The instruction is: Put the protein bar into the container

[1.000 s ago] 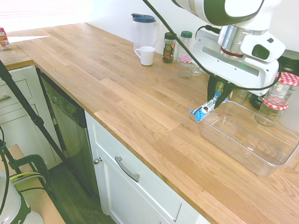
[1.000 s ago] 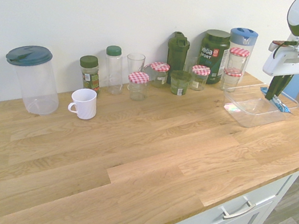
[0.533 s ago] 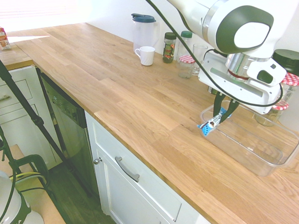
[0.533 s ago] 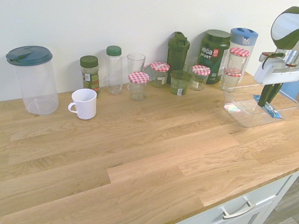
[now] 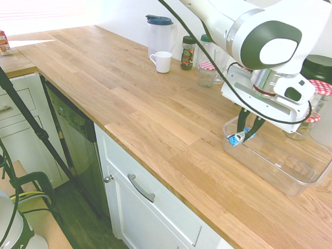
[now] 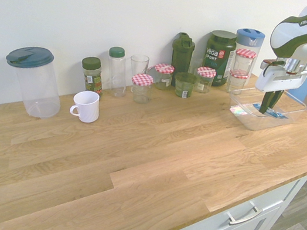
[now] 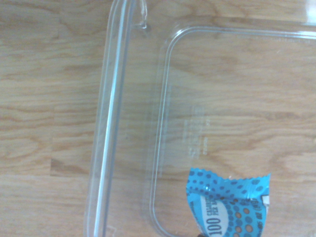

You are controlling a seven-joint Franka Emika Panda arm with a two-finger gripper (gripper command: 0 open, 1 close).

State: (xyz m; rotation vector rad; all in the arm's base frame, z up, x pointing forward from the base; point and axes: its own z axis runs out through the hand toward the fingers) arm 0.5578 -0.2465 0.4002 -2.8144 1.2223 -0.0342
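The protein bar (image 5: 236, 137) has a bright blue wrapper with darker blue dots and a white oval. The container (image 5: 300, 176) is clear. Several jars (image 6: 141, 87) carry red-and-white checked lids. The mug (image 6: 86, 106) is white, and the worktop (image 6: 134, 159) is light-brown wood.

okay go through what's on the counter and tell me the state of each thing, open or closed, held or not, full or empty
tool: shut on the protein bar.
protein bar: held, lowered inside the container's left end.
container: open, no lid, otherwise empty.
pitcher: lid on, empty.
white mug: upright.
checked-lid jars: lids on.
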